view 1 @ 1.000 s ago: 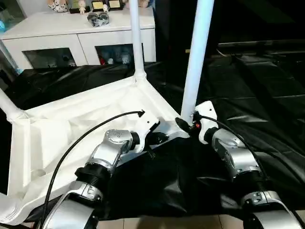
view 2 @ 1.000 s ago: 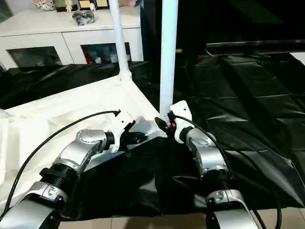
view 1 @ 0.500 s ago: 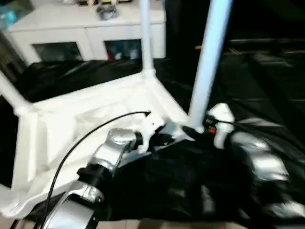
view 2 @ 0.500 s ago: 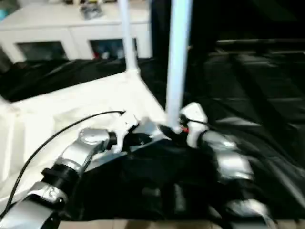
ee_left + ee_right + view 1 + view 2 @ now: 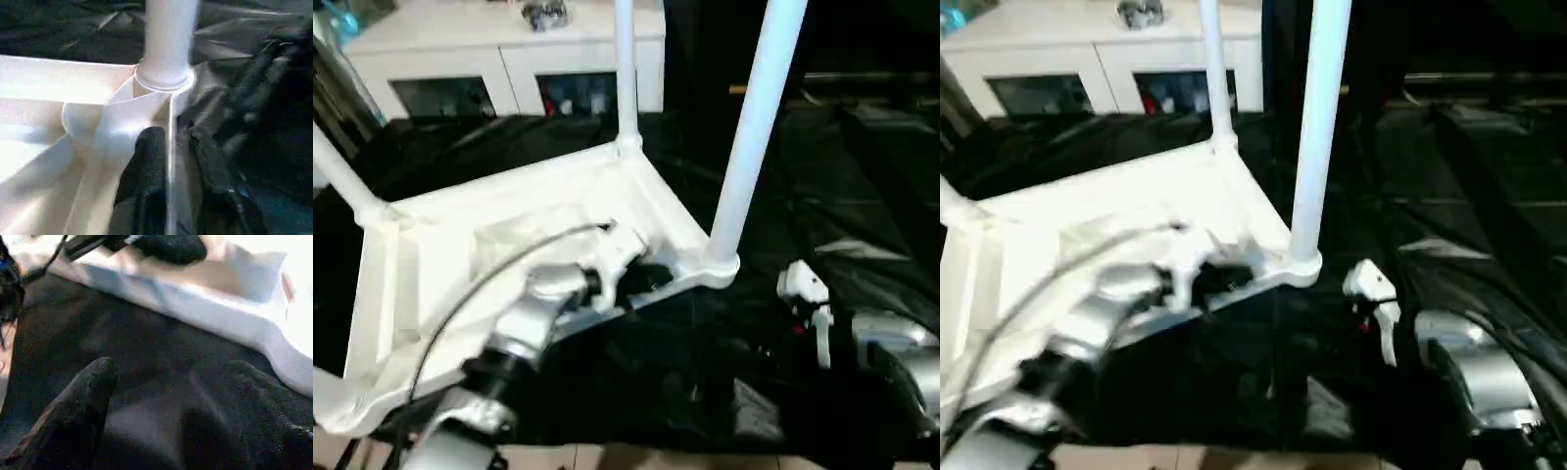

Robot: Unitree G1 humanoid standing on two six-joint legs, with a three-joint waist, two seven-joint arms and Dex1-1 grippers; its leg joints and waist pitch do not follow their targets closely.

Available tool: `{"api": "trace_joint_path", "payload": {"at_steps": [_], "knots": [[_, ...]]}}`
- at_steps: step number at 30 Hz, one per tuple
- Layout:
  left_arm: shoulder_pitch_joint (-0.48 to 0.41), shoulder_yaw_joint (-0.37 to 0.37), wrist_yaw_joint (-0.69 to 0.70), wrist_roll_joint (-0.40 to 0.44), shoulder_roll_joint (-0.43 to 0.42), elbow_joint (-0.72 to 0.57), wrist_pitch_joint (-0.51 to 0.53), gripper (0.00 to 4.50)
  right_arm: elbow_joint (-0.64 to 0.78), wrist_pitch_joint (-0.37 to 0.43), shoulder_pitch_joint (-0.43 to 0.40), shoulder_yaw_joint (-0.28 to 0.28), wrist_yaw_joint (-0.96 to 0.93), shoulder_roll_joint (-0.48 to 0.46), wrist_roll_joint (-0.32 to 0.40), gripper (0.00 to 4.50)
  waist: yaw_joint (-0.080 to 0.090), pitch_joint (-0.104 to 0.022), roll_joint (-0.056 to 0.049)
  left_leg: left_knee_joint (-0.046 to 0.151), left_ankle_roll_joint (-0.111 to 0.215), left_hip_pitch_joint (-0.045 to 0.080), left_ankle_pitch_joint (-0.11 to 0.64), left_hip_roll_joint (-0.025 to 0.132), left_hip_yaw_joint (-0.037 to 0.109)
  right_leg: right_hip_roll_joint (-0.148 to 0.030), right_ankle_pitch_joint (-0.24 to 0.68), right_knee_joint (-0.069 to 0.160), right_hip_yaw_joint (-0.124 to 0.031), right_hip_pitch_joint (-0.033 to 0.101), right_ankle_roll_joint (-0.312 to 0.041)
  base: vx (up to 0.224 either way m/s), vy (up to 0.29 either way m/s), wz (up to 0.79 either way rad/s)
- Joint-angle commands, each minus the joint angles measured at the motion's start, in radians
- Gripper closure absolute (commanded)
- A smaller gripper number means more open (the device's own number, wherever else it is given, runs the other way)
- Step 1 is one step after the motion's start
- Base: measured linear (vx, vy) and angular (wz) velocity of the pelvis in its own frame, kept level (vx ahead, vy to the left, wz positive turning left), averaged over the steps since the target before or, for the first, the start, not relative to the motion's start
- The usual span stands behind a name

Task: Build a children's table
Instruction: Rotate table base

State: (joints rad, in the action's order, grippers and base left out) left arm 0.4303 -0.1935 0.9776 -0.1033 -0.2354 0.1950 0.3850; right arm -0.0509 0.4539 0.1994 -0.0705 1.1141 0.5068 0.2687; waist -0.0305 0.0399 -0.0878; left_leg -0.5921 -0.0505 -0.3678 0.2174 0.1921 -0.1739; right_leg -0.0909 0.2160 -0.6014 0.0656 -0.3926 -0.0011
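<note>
Black sheeting point(image 5: 862, 196) was seen under all of the work, bunched nearest the camera. Nearest of all, the right gripper point(image 5: 166, 396) was found over bare sheeting, its two fingers point(image 5: 73, 406) spread wide with nothing between them; it sat just beside, but apart from, the near corner socket point(image 5: 720, 266) of the tabletop point(image 5: 509, 225). The left gripper point(image 5: 171, 161) was set a little further in, astride the rim wall of the tabletop close to that same socket, one finger point(image 5: 146, 156) inside the rim and one outside. Whether the rim was pinched or merely straddled could not be told.

The tabletop lay upside down, ribbed side up, tilted slightly. From the near socket a leg point(image 5: 759, 117) stood upright, its long axis running straight up and away from both sets of jaws. Further back, a second leg point(image 5: 626, 69) was seated in the far corner, and a third point(image 5: 342, 176) rose at the far left corner. Behind all, a white cabinet point(image 5: 509, 59) was noted.

Judgement: the near leg lay between the arms, the left nearer its base.
</note>
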Motion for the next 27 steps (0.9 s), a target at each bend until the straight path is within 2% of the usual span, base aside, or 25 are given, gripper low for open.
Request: {"api": "trace_joint_path", "payload": {"at_steps": [1, 2, 3, 4, 5, 6, 7, 8, 9, 10, 11, 12, 14, 16, 19, 20, 21, 22, 24, 27], "knots": [[-0.054, 0.005, 0.049, -0.033, -0.060, -0.119, 0.105, 3.44, -0.021, -0.018, 0.023, -0.016, -0.037, -0.041, -0.001, 0.73, -0.007, -0.062, 0.024, 0.047, 0.168, 0.000, -0.063, 0.035, 0.009, -0.047, -0.057, 0.046, -0.037, 0.049, -0.293, 0.000, 0.000, 0.00], [-0.058, 0.005, 0.051, -0.035, -0.064, -0.126, 0.110, 3.24, -0.024, -0.019, 0.025, -0.016, -0.039, -0.045, -0.001, 0.73, -0.007, -0.062, 0.024, 0.047, 0.168, 0.000, -0.063, 0.035, 0.009, -0.047, -0.057, 0.046, -0.037, 0.049, -0.293, 0.000, 0.000, 0.00], [-0.085, 0.013, 0.062, -0.049, -0.089, -0.169, 0.141, 3.24, -0.042, -0.026, 0.038, -0.020, -0.047, -0.066, 0.000, 0.73, -0.009, -0.063, 0.024, 0.044, 0.181, 0.001, -0.087, 0.034, 0.009, -0.045, -0.088, 0.043, -0.036, 0.046, -0.300, 0.000, 0.000, 0.00], [-0.110, 0.020, 0.066, -0.064, -0.111, -0.206, 0.162, 3.13, -0.056, -0.030, 0.050, -0.025, -0.058, -0.083, 0.002, 0.73, -0.012, -0.065, 0.020, 0.042, 0.181, -0.004, -0.097, 0.035, 0.011, -0.049, -0.104, 0.034, -0.036, 0.047, -0.309, 0.000, 0.000, 0.00], [-0.122, 0.025, 0.065, -0.071, -0.122, -0.223, 0.174, 3.05, -0.066, -0.032, 0.058, -0.027, -0.067, -0.092, 0.001, 0.73, -0.014, -0.060, 0.023, 0.042, 0.182, 0.001, -0.074, 0.035, 0.006, -0.042, -0.072, 0.042, -0.035, 0.039, -0.303, 0.000, 0.000, 0.00], [-0.162, 0.041, 0.062, -0.084, -0.154, -0.266, 0.198, 2.95, -0.105, -0.048, 0.088, -0.031, -0.104, -0.124, -0.010, 0.73, -0.014, -0.060, 0.026, 0.043, 0.175, 0.001, -0.063, 0.036, 0.007, -0.045, -0.059, 0.038, -0.035, 0.041, -0.306, 0.000, 0.000, 0.00], [-0.179, 0.047, 0.058, -0.089, -0.168, -0.287, 0.212, 2.84, -0.122, -0.056, 0.102, -0.032, -0.122, -0.137, -0.016, 0.73, -0.014, -0.060, 0.020, 0.047, 0.168, -0.002, -0.053, 0.036, 0.009, -0.047, -0.039, 0.037, -0.034, 0.042, -0.308, 0.000, 0.000, 0.00], [-0.199, 0.057, 0.056, -0.093, -0.184, -0.306, 0.230, 2.75, -0.169, -0.072, 0.132, -0.028, -0.173, -0.161, -0.037, 0.73, -0.011, -0.053, 0.021, 0.054, 0.133, 0.001, 0.003, 0.037, 0.007, -0.045, 0.033, 0.044, -0.034, 0.040, -0.296, 0.000, 0.000, 0.00], [-0.205, 0.060, 0.055, -0.095, -0.189, -0.312, 0.236, 2.75, -0.186, -0.077, 0.143, -0.025, -0.192, -0.169, -0.044, 0.73, -0.010, -0.051, 0.020, 0.057, 0.121, 0.002, 0.019, 0.034, 0.006, -0.042, 0.056, 0.049, -0.034, 0.040, -0.289, 0.000, 0.000, 0.00], [-0.225, 0.066, 0.055, -0.100, -0.206, -0.338, 0.263, 2.62, -0.239, -0.099, 0.175, -0.012, -0.246, -0.195, -0.063, 0.73, -0.010, -0.052, 0.026, 0.058, 0.092, 0.011, 0.047, 0.036, 0.003, -0.043, 0.075, 0.051, -0.037, 0.035, -0.286, 0.000, 0.000, 0.00], [-0.243, 0.064, 0.057, -0.098, -0.225, -0.356, 0.281, 2.57, -0.304, -0.118, 0.214, 0.014, -0.320, -0.222, -0.076, 0.73, -0.008, -0.049, 0.027, 0.061, 0.083, 0.006, 0.057, 0.033, 0.004, -0.043, 0.085, 0.050, -0.038, 0.038, -0.284, 0.000, 0.000, 0.00], [-0.256, 0.062, 0.059, -0.097, -0.238, -0.372, 0.298, 2.57, -0.346, -0.131, 0.240, 0.031, -0.368, -0.239, -0.081, 0.73, -0.005, -0.046, 0.022, 0.065, 0.060, 0.005, 0.086, 0.031, 0.003, -0.043, 0.119, 0.053, -0.038, 0.038, -0.275, 0.000, 0.000, 0.00], [-0.288, 0.050, 0.048, -0.077, -0.266, -0.394, 0.319, 2.32, -0.459, -0.164, 0.312, 0.096, -0.497, -0.288, -0.066, 0.73, -0.003, -0.047, 0.025, 0.068, 0.029, 0.010, 0.121, 0.029, 0.003, -0.044, 0.151, 0.055, -0.041, 0.037, -0.261, 0.000, 0.000, 0.00], [-0.301, 0.041, 0.038, -0.069, -0.276, -0.400, 0.321, 2.25, -0.499, -0.182, 0.336, 0.119, -0.545, -0.304, -0.059, 0.73, -0.006, -0.049, 0.022, 0.065, 0.026, 0.016, 0.108, 0.028, 0.000, -0.040, 0.118, 0.054, -0.042, 0.033, -0.256, 0.000, 0.000, 0.00], [-0.319, 0.033, 0.012, -0.059, -0.286, -0.405, 0.319, 1.96, -0.563, -0.210, 0.373, 0.151, -0.607, -0.327, -0.042, 0.73, -0.008, -0.055, 0.022, 0.060, 0.036, 0.012, 0.056, 0.026, 0.000, -0.037, 0.032, 0.044, -0.041, 0.039, -0.261, 0.000, 0.000, 0.00], [-0.326, 0.031, -0.004, -0.050, -0.288, -0.402, 0.315, 1.87, -0.591, -0.223, 0.390, 0.168, -0.635, -0.339, -0.031, 0.73, -0.007, -0.056, 0.025, 0.059, 0.041, 0.009, 0.044, 0.025, 0.001, -0.039, 0.012, 0.042, -0.041, 0.041, -0.265, 0.000, 0.000, 0.00], [-0.334, 0.034, -0.039, -0.028, -0.287, -0.396, 0.301, 1.82, -0.656, -0.240, 0.428, 0.211, -0.702, -0.359, -0.010, 0.73, -0.004, -0.059, 0.026, 0.056, 0.056, 0.005, 0.016, 0.022, 0.001, -0.039, -0.030, 0.037, -0.040, 0.044, -0.274, 0.000, 0.000, 0.00], [-0.337, 0.037, -0.052, -0.025, -0.289, -0.401, 0.303, 1.82, -0.682, -0.256, 0.441, 0.221, -0.723, -0.364, -0.009, 0.73, -0.004, -0.059, 0.028, 0.057, 0.060, 0.003, 0.017, 0.022, 0.002, -0.040, -0.029, 0.037, -0.039, 0.046, -0.277, 0.000, 0.000, 0.00], [-0.338, 0.044, -0.070, -0.021, -0.286, -0.402, 0.300, 1.52, -0.732, -0.285, 0.466, 0.234, -0.754, -0.365, -0.011, 0.73, -0.002, -0.057, 0.027, 0.057, 0.061, 0.005, 0.040, 0.022, 0.000, -0.040, 0.000, 0.040, -0.038, 0.044, -0.281, 0.000, 0.000, 0.00], [-0.333, 0.051, -0.092, -0.010, -0.283, -0.391, 0.283, 1.33, -0.815, -0.324, 0.509, 0.265, -0.798, -0.362, -0.013, 0.73, -0.007, -0.057, 0.027, 0.056, 0.055, 0.006, 0.061, 0.023, -0.001, -0.040, 0.038, 0.042, -0.039, 0.043, -0.278, 0.000, 0.000, 0.00]]}}
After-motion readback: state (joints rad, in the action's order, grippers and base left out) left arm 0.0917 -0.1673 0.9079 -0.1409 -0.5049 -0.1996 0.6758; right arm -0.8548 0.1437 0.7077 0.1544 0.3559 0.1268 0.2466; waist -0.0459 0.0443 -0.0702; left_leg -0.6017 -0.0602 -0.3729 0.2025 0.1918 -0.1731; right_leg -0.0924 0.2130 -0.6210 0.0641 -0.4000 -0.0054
